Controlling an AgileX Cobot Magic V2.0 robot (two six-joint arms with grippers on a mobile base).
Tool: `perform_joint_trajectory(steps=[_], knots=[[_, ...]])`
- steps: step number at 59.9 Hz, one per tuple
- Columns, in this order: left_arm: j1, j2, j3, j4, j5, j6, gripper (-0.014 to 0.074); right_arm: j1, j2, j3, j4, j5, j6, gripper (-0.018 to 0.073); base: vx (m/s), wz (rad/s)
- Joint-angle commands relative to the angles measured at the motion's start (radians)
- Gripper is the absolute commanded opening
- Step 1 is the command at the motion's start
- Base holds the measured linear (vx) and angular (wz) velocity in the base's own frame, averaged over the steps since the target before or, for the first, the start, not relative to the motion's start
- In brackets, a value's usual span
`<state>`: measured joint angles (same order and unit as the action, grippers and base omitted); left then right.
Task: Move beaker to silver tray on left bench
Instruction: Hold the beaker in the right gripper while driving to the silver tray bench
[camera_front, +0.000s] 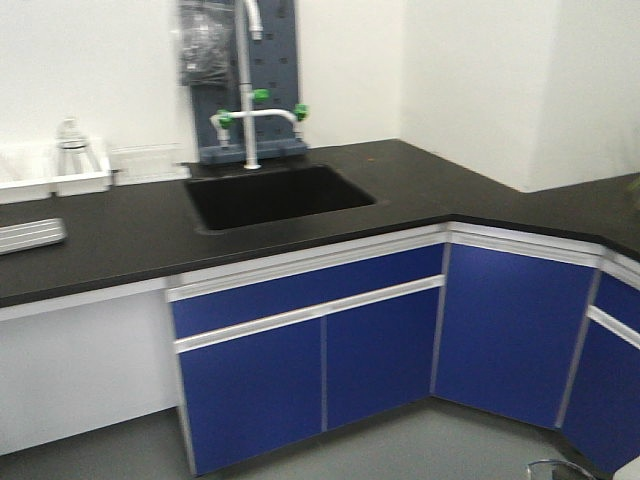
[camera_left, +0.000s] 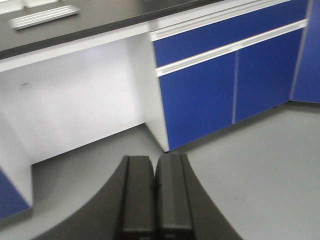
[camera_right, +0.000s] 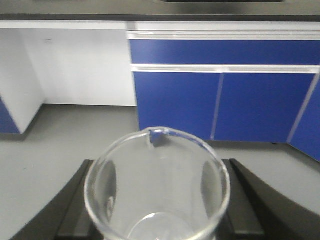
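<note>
Carry step: right gripper (camera_right: 159, 200) is clamped on the beaker (camera_right: 157, 187); left gripper (camera_left: 155, 200) is closed and empty. Next: reach the silver tray (camera_front: 30, 236) midway back on the worktop (camera_front: 130, 235), left of the sink (camera_front: 275, 195), and lower gently.

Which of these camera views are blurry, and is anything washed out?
Exterior front-facing view: soft throughout, the white wall blown out above the matte black bench worktop, the ridged silver metal tray smeared at the left edge. Left wrist-mounted view: blurriest, blue cabinet edges streaked, though the black left gripper reads crisper. Right wrist-mounted view: sharpest; the small clear glass beaker shows bright highlights on its rim.
</note>
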<state>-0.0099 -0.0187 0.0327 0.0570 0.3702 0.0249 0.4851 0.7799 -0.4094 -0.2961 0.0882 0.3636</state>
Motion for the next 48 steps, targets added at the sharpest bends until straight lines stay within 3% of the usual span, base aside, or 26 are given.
perform_joint_trajectory(steps=[1,48], knots=[[-0.006,-0.008,0.02,-0.003,-0.075,-0.002,0.0001,0.0,-0.008,-0.031,-0.006,-0.075,-0.004,-0.0011,-0.14,0.58],[-0.006,-0.008,0.02,-0.003,-0.075,-0.002,0.0001,0.0,-0.008,-0.031,-0.006,-0.075,-0.004,-0.0011,0.01,0.4]])
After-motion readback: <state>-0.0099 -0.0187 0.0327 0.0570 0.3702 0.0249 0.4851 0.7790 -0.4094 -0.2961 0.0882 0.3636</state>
